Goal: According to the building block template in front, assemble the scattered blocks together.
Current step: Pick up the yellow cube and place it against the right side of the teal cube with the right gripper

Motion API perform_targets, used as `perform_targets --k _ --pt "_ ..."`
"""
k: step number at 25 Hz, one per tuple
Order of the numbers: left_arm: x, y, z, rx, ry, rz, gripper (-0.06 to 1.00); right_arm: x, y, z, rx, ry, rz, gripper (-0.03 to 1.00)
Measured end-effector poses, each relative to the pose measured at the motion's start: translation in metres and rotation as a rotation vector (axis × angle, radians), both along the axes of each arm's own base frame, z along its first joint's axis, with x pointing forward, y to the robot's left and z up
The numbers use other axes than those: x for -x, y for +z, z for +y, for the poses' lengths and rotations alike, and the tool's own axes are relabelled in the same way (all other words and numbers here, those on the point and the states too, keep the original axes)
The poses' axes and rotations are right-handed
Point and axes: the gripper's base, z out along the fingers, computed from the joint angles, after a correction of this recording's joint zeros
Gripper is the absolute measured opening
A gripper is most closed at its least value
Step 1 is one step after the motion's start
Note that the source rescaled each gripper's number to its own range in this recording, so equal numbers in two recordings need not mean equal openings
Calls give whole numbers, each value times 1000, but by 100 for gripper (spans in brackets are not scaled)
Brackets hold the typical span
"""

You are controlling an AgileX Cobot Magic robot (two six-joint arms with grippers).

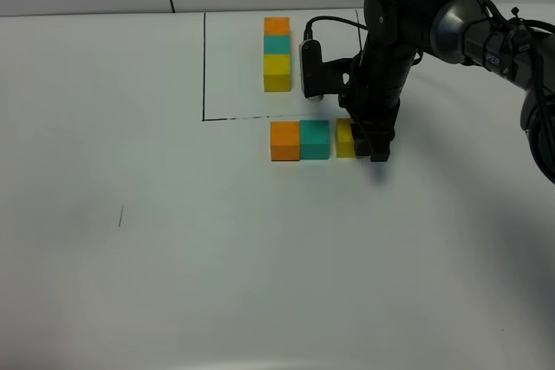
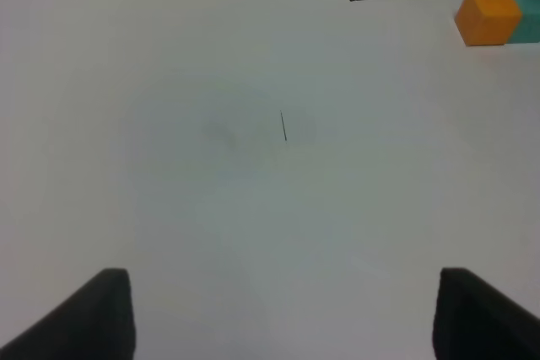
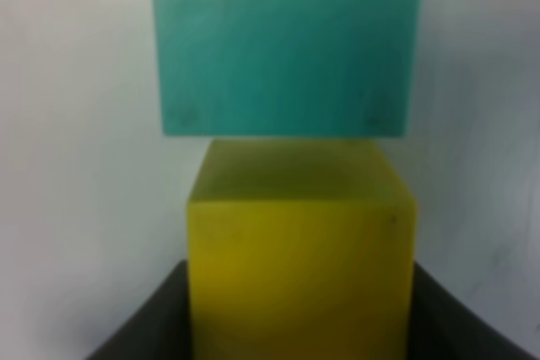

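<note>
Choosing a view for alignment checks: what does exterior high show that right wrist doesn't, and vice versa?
Exterior high only: the template row inside its drawn frame, and the orange block touching the teal block. Right wrist only: no new object, just a close-up showing the yellow block squarely in line with teal. Both: the teal and yellow blocks, and the right jaws, shut, behind yellow.

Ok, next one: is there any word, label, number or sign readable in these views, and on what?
None readable in any view.
The template row and the orange block, teal block and yellow block: plain faces, no print.
The table: only a drawn black frame line and a short pen tick, no characters.
</note>
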Motion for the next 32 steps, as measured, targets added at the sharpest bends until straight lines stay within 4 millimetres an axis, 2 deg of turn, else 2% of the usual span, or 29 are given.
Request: perform_targets --k 32 --pt "0 0 0 0 0 0 61 1 -3 6 -42 -6 16 1"
